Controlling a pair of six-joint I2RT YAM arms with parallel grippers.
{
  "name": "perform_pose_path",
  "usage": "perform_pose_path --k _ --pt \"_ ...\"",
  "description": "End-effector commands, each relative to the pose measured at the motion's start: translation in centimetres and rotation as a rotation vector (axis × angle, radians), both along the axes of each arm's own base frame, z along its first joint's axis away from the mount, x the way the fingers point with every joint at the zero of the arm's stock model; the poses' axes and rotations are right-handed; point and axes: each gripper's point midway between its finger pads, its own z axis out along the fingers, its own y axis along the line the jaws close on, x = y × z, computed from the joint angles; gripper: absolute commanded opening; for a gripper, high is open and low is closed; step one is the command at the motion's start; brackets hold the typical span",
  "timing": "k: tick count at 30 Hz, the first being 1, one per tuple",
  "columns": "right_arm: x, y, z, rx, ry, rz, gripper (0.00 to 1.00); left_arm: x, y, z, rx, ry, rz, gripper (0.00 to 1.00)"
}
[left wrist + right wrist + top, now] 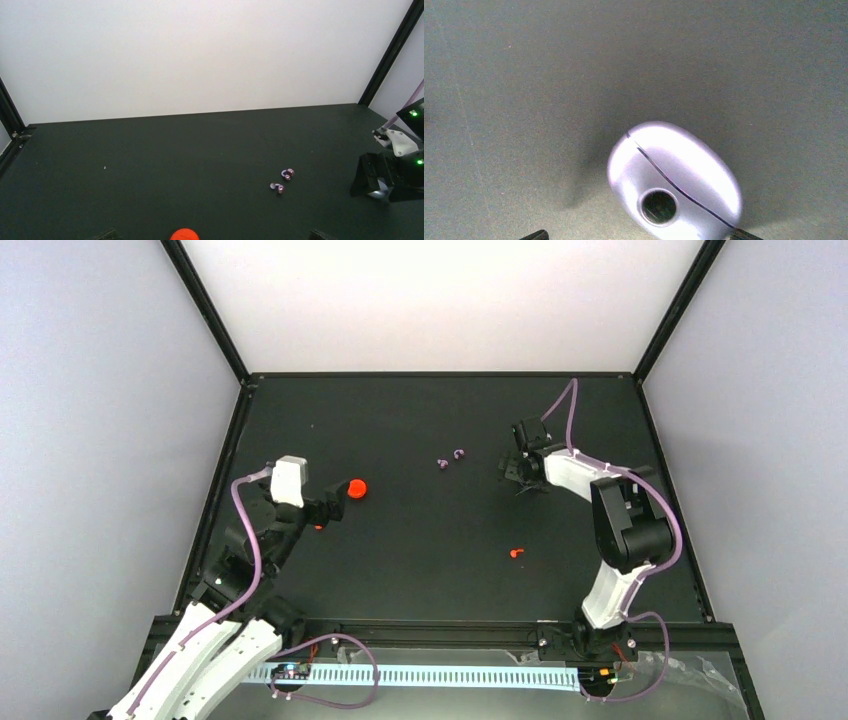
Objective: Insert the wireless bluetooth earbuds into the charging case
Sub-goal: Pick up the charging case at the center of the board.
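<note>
The black bench (430,580) was seen to carry every item loose, with nothing yet fitted together. The right arm was stretched over the far right of it. Its hand (522,474) was held wide and pointed down over the case (674,180), with one fingertip well apart from the shell and the other just beside it. Nothing was gripped, and the pose was judged to be a straddle ahead of a grasp. The left hand (335,502) was likewise spread wide and empty at the near left, with the red cap (356,488) just ahead of its fingers; it was probably parked clear of the work. The case was laid on the bench with its lid shut, the seam running unbroken across the shell and a dark round hole turned toward the wrist camera. It was judged that the lid must be opened before any well could be reached. The two earbuds (450,459) were found close together near mid-bench, apart from the case and to the left of the right hand. A red bit (516,553) was seen nearer the arms.
</note>
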Motion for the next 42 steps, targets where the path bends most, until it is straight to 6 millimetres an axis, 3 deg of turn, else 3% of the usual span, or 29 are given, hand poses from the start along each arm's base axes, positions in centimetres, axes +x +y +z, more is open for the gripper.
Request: perform_pose_path --k 1,6,13,21,26,32,42 --pt "0.2 -1.1 2.7 -0.041 -0.085 -0.022 0.95 -0.4 -0.2 1.0 -0.004 -0.04 -0.019 0.99" --pt "2.0 -1.4 3.5 -0.076 -0.096 -0.013 0.97 -0.4 -0.2 1.0 -0.001 -0.042 -0.018 0.99" --pt "3.5 -0.5 2.2 -0.114 -0.069 0.091 0.96 -0.5 0.0 1.0 0.003 -0.046 -0.014 0.99" --pt "2.6 1.1 1.1 -0.051 -0.034 0.159 0.94 -0.5 -0.1 1.1 0.001 -0.048 -0.018 0.99" --pt "1.8 2.6 1.1 -0.061 -0.014 0.202 0.85 -0.7 -0.1 1.3 -0.006 -0.055 -0.022 0.99" --pt "0.9 1.9 0.7 -0.112 0.022 0.188 0.75 -1.0 -0.2 1.5 -0.013 -0.062 -0.032 0.99" --pt "-0.3 0.8 -0.3 -0.166 0.064 0.189 0.71 -1.2 -0.3 1.7 -0.019 -0.069 -0.04 0.99"
